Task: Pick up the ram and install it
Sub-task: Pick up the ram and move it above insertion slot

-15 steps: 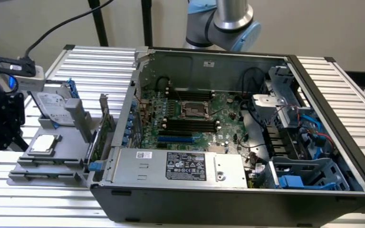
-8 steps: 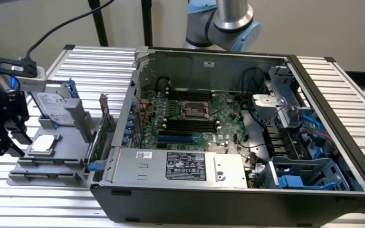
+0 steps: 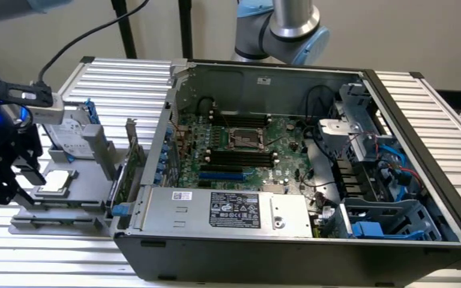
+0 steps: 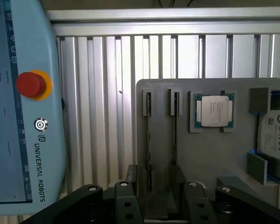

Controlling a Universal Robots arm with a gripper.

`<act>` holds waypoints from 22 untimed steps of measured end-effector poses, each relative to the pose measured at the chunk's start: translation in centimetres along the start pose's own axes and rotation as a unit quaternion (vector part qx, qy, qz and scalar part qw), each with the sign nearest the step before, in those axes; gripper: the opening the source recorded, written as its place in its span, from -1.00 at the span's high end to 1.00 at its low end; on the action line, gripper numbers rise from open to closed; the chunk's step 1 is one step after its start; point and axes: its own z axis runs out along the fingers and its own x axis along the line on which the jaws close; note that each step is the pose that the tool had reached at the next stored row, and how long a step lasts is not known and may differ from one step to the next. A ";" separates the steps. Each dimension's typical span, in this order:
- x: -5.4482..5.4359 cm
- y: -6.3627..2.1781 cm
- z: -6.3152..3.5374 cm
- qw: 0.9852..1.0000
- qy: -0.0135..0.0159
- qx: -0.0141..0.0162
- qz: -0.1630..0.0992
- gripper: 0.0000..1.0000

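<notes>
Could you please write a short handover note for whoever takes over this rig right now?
Gripper: open and empty, hovering over the gray parts tray beside the computer case.
Ram: appears to stand edge-on in the tray's slots, in line with the open jaws; not gripped.
Done: nothing picked up or installed, as far as shows.
Left: the whole job, both the pick-up and the install on the motherboard.

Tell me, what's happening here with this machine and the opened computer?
A robot arm's gripper hovers, fingers open, over a grey tray beside the open computer case. Nothing is held. Two thin strips standing on edge in the tray look like the ram. The case's memory slots look empty.
</notes>
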 end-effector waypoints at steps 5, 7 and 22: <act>0.0 -0.03 0.92 1.000 0.000 0.000 0.000 0.16; 0.0 -0.05 1.28 1.000 0.000 0.000 0.000 0.16; 0.0 -0.10 4.00 1.000 0.002 0.000 -0.001 0.16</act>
